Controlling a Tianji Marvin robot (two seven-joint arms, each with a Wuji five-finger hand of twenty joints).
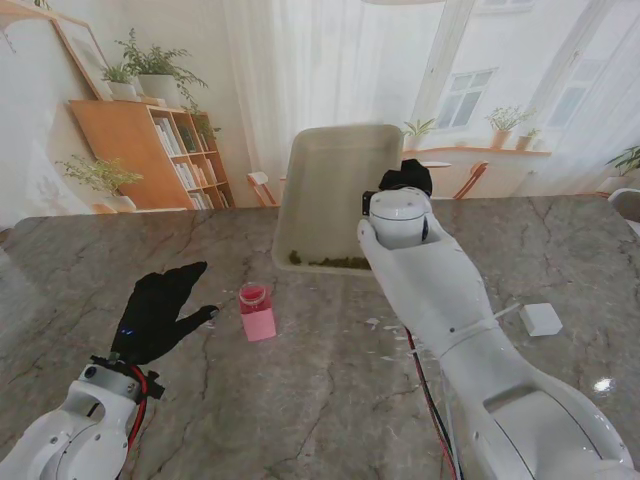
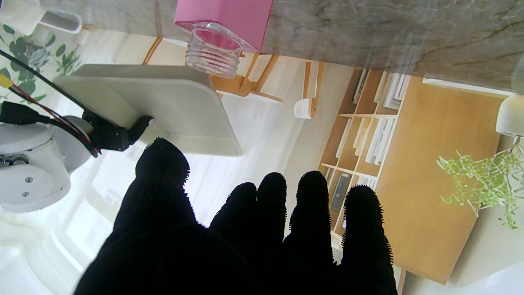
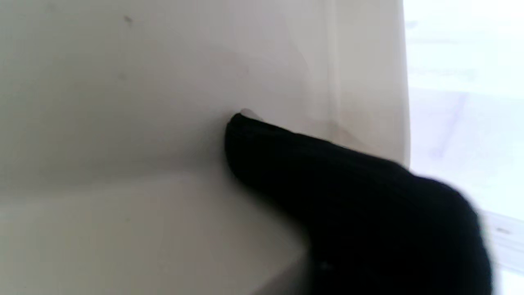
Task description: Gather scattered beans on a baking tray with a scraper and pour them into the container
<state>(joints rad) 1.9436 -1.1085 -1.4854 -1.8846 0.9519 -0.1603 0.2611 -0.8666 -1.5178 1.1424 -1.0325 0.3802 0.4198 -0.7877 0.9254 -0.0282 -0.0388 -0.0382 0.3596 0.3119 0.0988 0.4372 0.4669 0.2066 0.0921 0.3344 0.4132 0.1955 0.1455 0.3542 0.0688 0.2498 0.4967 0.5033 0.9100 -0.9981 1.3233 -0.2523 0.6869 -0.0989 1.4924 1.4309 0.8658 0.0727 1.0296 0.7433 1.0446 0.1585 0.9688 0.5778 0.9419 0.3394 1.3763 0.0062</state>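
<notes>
Stand view: the baking tray (image 1: 335,185) is held tilted up off the table by the right hand (image 1: 405,180), clamped on its right rim, and the beans (image 1: 330,262) are gathered along its lowered near edge. The pink container (image 1: 257,311) stands nearer to me and slightly left of that edge — just beside the left hand (image 1: 160,310), which is spread flat and holds nothing.
</notes>
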